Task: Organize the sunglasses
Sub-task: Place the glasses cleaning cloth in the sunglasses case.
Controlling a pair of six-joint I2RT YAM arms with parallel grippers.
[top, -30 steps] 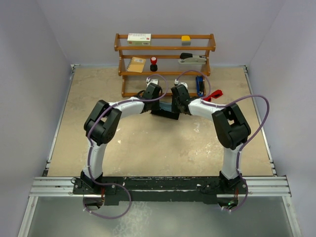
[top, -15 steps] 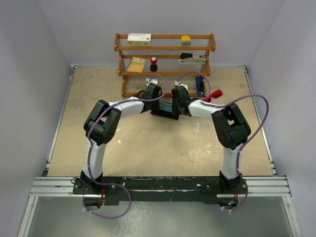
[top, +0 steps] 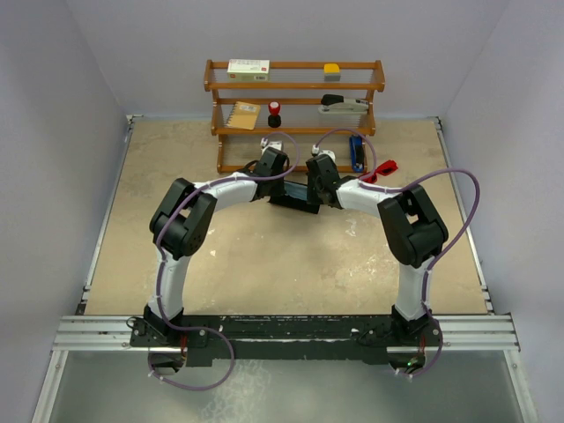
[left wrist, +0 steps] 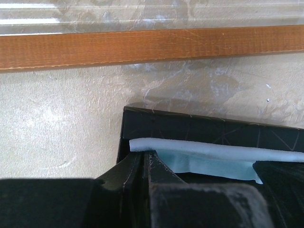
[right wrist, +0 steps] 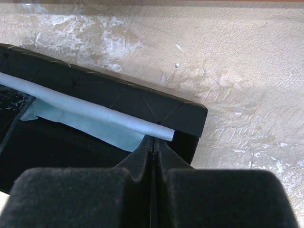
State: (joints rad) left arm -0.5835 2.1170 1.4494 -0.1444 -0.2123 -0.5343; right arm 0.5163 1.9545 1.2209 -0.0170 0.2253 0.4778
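the open black case (left wrist: pixel 190 126) holds a light blue cloth (left wrist: pixel 204 162). left gripper (left wrist: pixel 146 156) and right gripper (right wrist: pixel 153 142) are closed at its rim; whether they pinch anything, can't tell. the small red sunglasses (top: pixel 382 168) lie on the table (top: pixel 220 256) beside the shelf (top: pixel 295 86).

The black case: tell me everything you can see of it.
The black case is oblong, matte, with faint angular lines on its wall. It lies flat on the table before the wooden shelf, seemingly open, a light blue cloth draped inside along its wall. The left gripper and right gripper, both shut, meet its opposite ends.
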